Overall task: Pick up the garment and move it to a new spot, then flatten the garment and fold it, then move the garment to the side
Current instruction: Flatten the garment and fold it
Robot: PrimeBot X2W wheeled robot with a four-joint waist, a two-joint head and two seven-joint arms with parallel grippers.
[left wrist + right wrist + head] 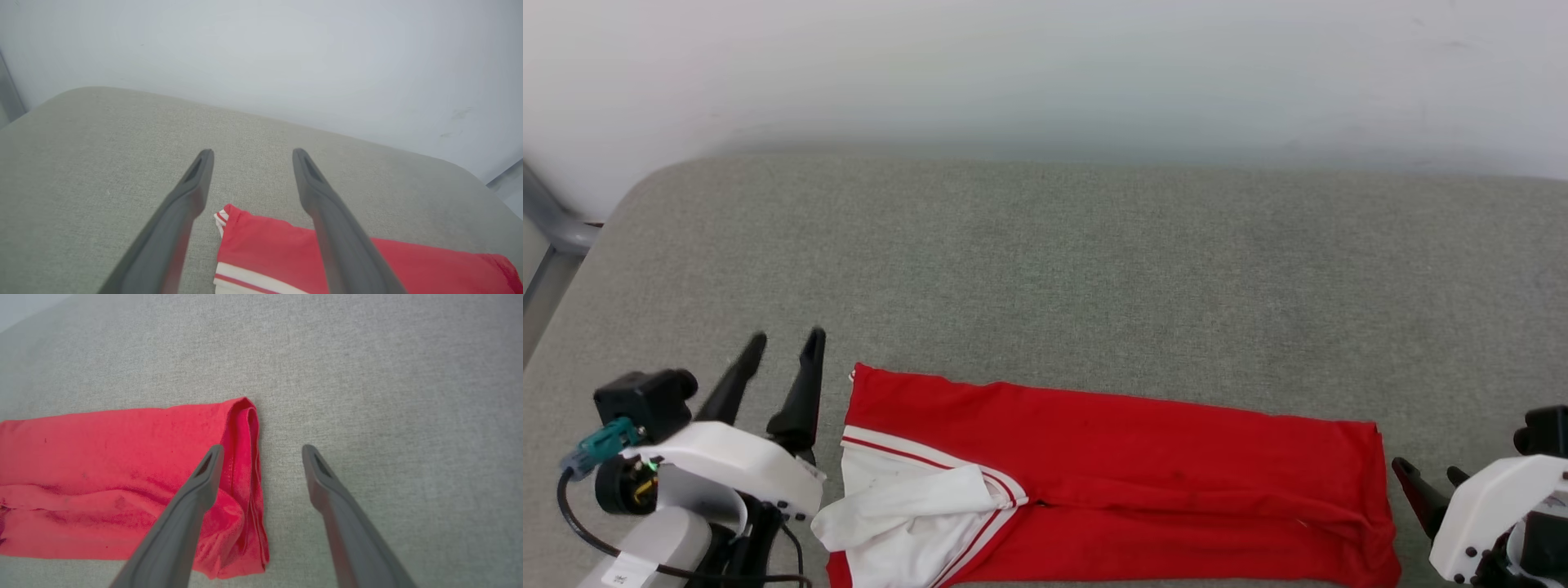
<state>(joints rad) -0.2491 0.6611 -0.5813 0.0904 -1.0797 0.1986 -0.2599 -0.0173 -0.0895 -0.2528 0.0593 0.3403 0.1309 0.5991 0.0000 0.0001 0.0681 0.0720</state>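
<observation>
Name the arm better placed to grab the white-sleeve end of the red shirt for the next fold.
Left. The left pincer stands open right beside the white-sleeve end of the garment, while the right pincer sits open at the opposite, plain red end.

Bright, soft, even light, faint shadows. The far wall [1045, 65] looks washed out, hazy where it meets the grey surface [1094, 245].

No readable text; print on the forearm's white sticker [628, 570] too small.
</observation>
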